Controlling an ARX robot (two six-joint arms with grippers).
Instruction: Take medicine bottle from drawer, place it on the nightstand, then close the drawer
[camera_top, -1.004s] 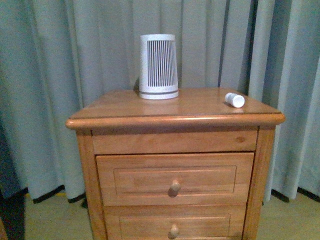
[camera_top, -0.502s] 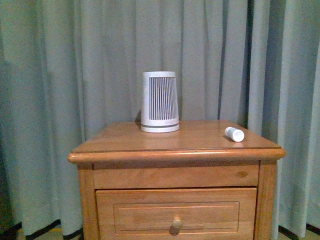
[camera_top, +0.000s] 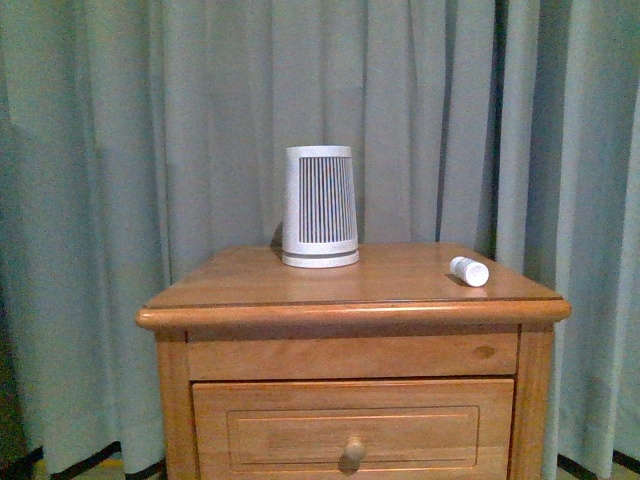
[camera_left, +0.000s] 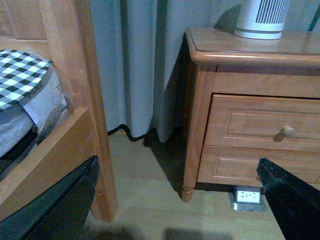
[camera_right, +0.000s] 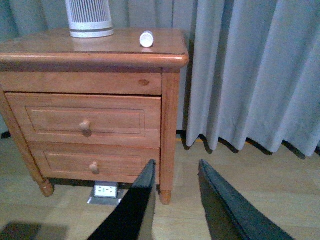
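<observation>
Bottle out on counter, drawer shut.
Medicine bottle (camera_top: 469, 271) lay on its side on nightstand (camera_top: 350, 312) top, nr front-right corner, well apart fr ribbed white appliance (camera_top: 319, 207) at back. Top drawer (camera_top: 353, 432) flush w/ frame. Right tool (camera_right: 176, 172) spread, empty, low before cabinet. Left tool (camera_left: 292, 192): both dark fingers visible, spread, empty.

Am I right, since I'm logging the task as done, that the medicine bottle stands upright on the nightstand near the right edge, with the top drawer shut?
Not quite: the medicine bottle lies on its side, not upright, as the front view shows. The rest holds: it rests on the nightstand near the right edge, and the top drawer is shut.
</observation>
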